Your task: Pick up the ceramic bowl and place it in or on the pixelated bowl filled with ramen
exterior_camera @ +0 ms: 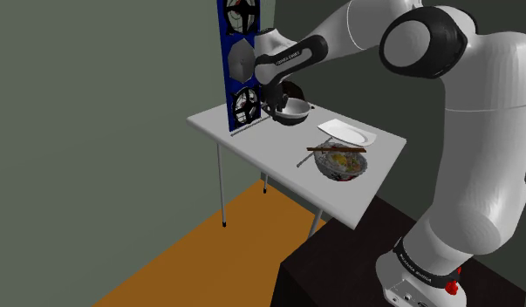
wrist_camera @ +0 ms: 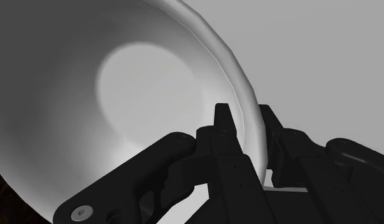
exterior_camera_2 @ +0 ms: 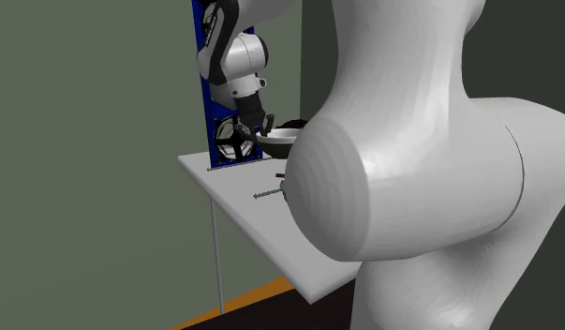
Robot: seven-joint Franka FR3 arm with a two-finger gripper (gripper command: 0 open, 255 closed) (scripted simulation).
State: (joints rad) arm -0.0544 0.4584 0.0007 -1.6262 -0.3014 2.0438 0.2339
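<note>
The white arm (exterior_camera: 426, 52) reached from its stand at the near right out over the white table (exterior_camera: 252, 139); a tall blue board (exterior_camera: 226, 87) stood at the table's far left corner, close behind the hand.

The risk, as I judged it, lay in the grip; the gripper (wrist_camera: 246, 118) was clamped on the bowl (wrist_camera: 133, 83) by its rim alone, one finger inside the wall and one outside; a pinch that thin could let the bowl swing or slip on the carry; a quick turn of the wrist would be the likeliest cause. The board was near enough to be knocked by the hand. The way to the right led past the plate (exterior_camera: 348, 133), and a low pass could clip it. A hard set-down could jolt the noodles, or land on the chopsticks (exterior_camera: 335, 149) and leave the bowl rocking.

The plate, near the right edge, lay bare; the ramen bowl (exterior_camera: 341, 166), just nearer than it, held yellowish noodles and toppings, with the chopsticks laid across its far rim; the bowl in the gripper, pale inside and dark beneath, was empty. It hung at the far side by the board, well apart from the ramen bowl; whether it was clear of the tabletop I could not tell.
</note>
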